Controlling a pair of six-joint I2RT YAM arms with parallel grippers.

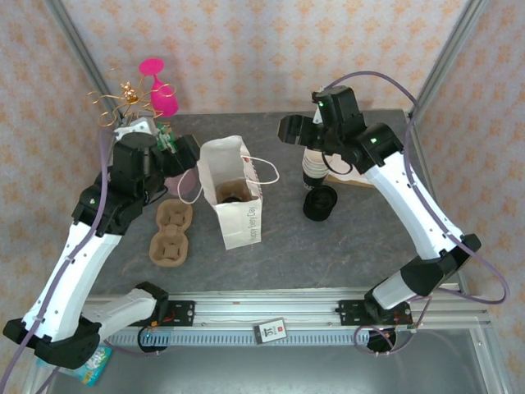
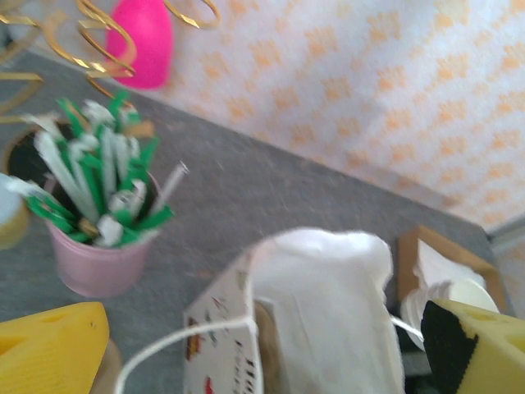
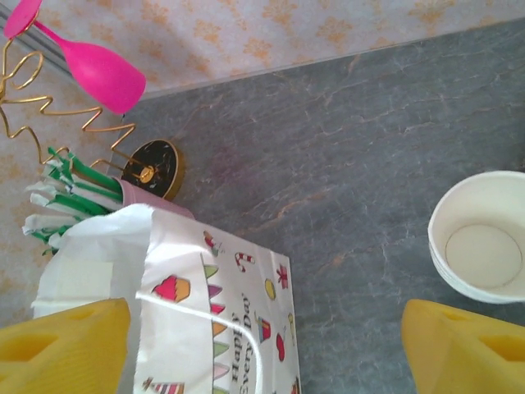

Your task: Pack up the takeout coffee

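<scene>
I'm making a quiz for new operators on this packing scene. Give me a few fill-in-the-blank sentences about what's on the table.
1. The wine glass is coloured ____.
2. In the top view, the cardboard cup carrier lies to the ____ of the paper bag.
3. The left gripper and the right gripper each have jaws that are ____.
Missing words: pink; left; open.

I see a cardboard cup carrier [image 1: 171, 233] flat on the counter [image 1: 328, 246], with a pink glass [image 1: 162, 93] and a straw pot [image 2: 98, 261] behind it.
</scene>
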